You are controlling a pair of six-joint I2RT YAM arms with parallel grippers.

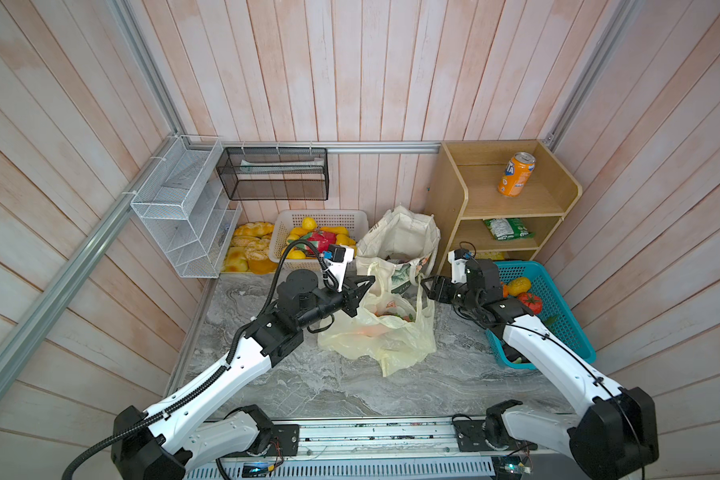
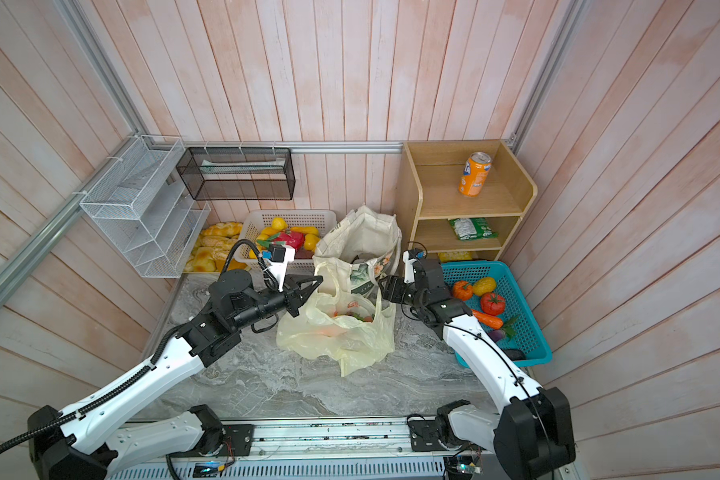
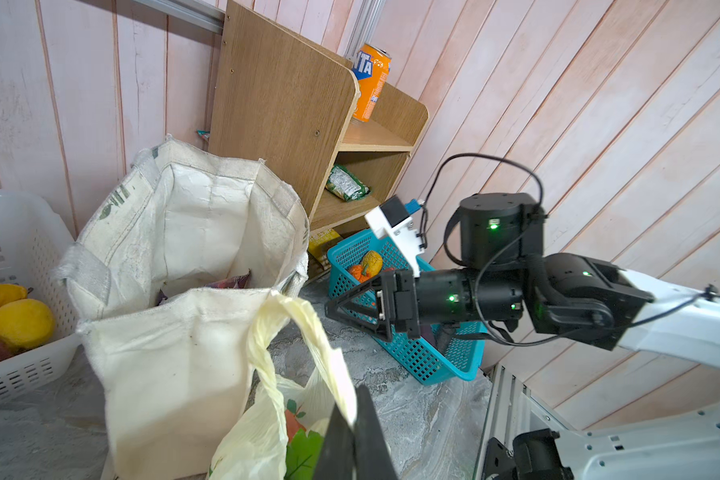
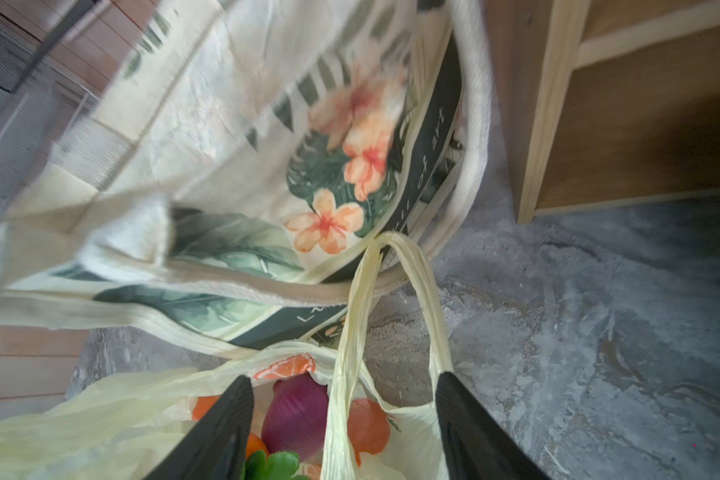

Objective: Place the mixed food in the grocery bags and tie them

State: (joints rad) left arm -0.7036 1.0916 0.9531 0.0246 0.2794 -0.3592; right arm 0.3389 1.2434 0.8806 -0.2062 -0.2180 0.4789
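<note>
Left gripper (image 3: pixel 355 419) nearest: jaws clamped tight on one loop handle (image 3: pixel 304 316) of pale-yellow plastic bag (image 1: pixel 375 336). Right gripper (image 4: pixel 344 380) jaws wide apart, gripping nothing, other loop handle (image 4: pixel 352 316) standing between them. Bag slumped on tabletop (image 1: pixel 308 382) centre, purple onion (image 4: pixel 296 411) and orange-red food (image 4: pixel 368 424) inside. Just behind, canvas tote (image 1: pixel 398 237) upright, mouth open, purple packet (image 3: pixel 229 283) inside. Farther back, orange soda can (image 1: pixel 516 174) on wooden shelf (image 1: pixel 445 195) top.

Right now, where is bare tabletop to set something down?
Bare marble tabletop lies between the plastic bag and the front rail. It is crowded at the back: canvas tote, white basket, blue basket, wooden shelf.
</note>
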